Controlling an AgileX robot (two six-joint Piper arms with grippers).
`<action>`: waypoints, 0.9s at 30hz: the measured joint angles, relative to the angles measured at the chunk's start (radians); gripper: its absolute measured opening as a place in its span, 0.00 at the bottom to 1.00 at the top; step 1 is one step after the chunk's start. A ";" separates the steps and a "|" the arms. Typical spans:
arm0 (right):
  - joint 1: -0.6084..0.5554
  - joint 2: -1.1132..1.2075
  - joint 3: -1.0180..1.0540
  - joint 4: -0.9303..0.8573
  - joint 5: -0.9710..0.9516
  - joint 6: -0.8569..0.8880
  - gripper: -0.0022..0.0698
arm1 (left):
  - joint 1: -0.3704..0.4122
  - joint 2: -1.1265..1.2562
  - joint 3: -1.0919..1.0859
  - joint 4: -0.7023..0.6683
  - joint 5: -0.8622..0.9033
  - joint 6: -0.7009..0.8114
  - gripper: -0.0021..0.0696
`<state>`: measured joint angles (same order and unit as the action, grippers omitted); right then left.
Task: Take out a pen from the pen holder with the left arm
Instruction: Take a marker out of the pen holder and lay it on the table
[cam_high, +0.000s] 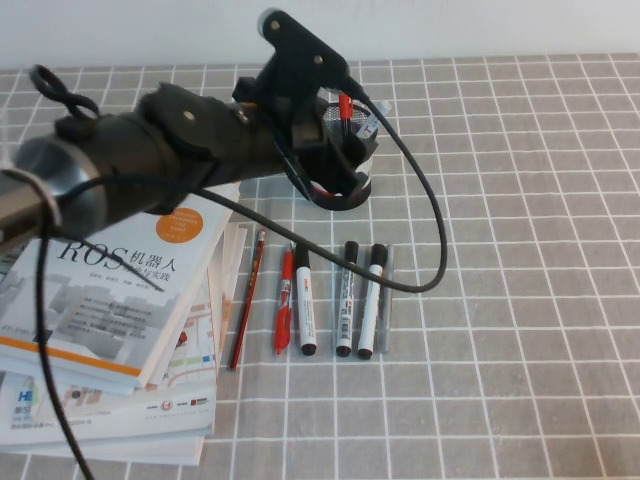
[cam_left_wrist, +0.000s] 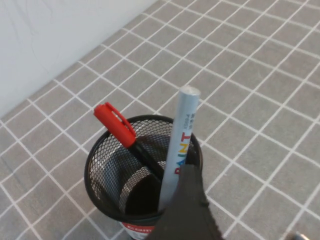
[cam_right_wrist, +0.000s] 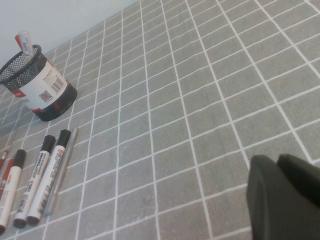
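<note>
Black wire mesh forms the pen holder (cam_left_wrist: 100, 170), which stands toward twelve o'clock on the tiled table (cam_high: 520, 300). A red-capped pen (cam_left_wrist: 114, 124) and a silver paint marker (cam_left_wrist: 180, 145) lean inside it, both rising above the rim. The left gripper (cam_high: 332, 172) hangs right at the holder, its dark body just beside the marker; whether it is wide or narrow I cannot tell. The right gripper (cam_right_wrist: 279, 159) sits low over bare tiles well apart from the holder, jaws pressed together and holding nothing. To do this step well, I judge the left arm should settle on one pen only, close on its upper shaft above the rim, and lift straight up so the light holder is not dragged or tipped. The marker looks the nearer choice. Room is tight at twelve o'clock, where the wall (cam_high: 500, 25) stands close. A row of loose pens (cam_high: 346, 300) lies at six o'clock of the holder, books (cam_high: 110, 300) at eight, and the arm's cable (cam_high: 435, 220) loops at four. Three o'clock is open for carrying away.
</note>
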<state>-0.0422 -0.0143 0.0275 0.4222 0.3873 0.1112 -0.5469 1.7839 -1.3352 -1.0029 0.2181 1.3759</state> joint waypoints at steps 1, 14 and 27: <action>0.000 0.000 0.000 0.000 0.000 0.000 0.01 | -0.008 0.019 -0.002 -0.008 -0.020 0.012 0.76; 0.000 0.000 0.000 0.000 0.000 0.000 0.01 | -0.026 0.164 -0.146 -0.094 -0.079 0.042 0.76; 0.000 0.000 0.000 0.000 0.000 0.000 0.01 | -0.026 0.278 -0.277 -0.149 -0.100 0.044 0.76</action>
<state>-0.0422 -0.0143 0.0275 0.4222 0.3873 0.1112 -0.5734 2.0623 -1.6122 -1.1514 0.1180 1.4197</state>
